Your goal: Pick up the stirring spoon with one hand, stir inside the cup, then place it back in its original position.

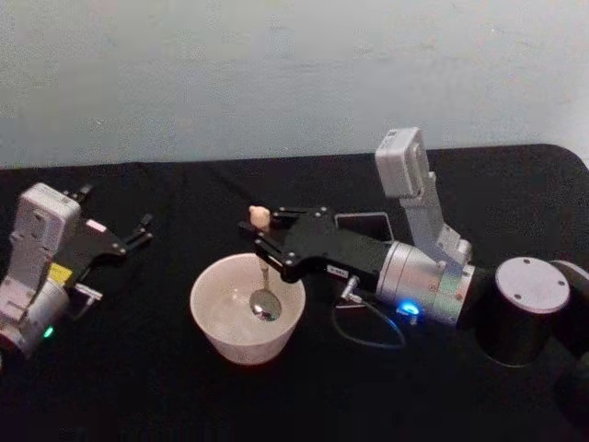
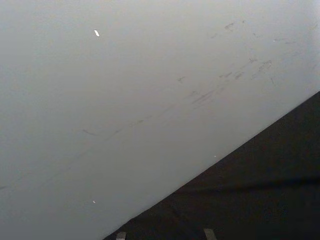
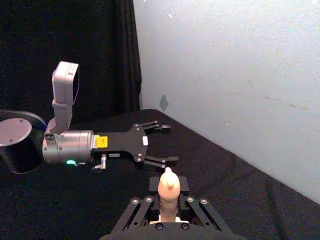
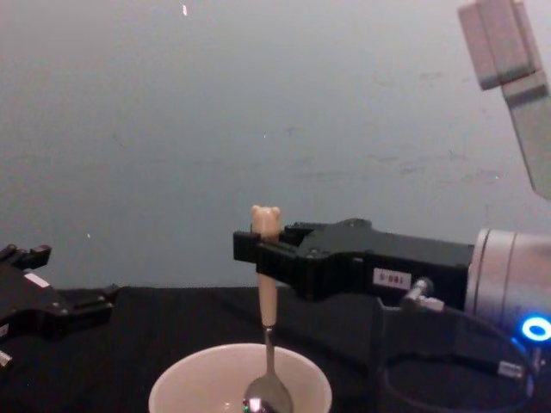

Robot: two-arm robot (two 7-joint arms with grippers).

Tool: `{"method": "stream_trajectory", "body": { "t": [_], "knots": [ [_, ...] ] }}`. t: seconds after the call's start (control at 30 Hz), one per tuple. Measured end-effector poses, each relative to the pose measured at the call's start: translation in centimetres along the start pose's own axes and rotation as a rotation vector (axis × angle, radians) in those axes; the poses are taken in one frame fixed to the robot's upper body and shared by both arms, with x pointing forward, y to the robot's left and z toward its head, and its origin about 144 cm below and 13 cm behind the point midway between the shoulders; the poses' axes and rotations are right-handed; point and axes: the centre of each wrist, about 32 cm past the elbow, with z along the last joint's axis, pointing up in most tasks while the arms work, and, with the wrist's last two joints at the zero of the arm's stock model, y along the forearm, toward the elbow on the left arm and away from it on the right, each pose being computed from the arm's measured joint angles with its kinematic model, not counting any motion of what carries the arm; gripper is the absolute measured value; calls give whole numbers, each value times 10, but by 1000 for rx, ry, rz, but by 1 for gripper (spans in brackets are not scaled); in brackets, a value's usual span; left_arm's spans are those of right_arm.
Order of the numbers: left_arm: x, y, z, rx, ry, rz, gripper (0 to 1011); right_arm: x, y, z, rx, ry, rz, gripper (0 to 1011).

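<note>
stirring spoon (image 1: 265, 304) in cup (image 1: 228, 339), R jaws level, clamped

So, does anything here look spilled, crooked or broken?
Nothing stands out. The right gripper holds the stirring spoon upright, its bowl inside the cup, which sits level with no visible spill. The left gripper rests open alongside.

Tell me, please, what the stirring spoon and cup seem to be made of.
The stirring spoon, held in the right claw: matte cream handle, perhaps plastic or wood; shiny neck and bowl, likely metal. The cup: smooth, off-white, probably ceramic or plastic.
</note>
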Motion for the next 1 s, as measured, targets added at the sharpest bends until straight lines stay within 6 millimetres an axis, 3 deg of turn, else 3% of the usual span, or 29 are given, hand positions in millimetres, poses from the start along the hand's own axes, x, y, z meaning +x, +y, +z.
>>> {"method": "stream_trajectory", "body": {
  "t": [0.47, 1.0],
  "knots": [
    [0, 0, 0, 0, 0, 0, 1001, -7, 10, -11, -39, -36, 27, 210],
    [0, 0, 0, 0, 0, 0, 1001, -7, 35, -16, -54, -58, 8, 210]
  ]
}}
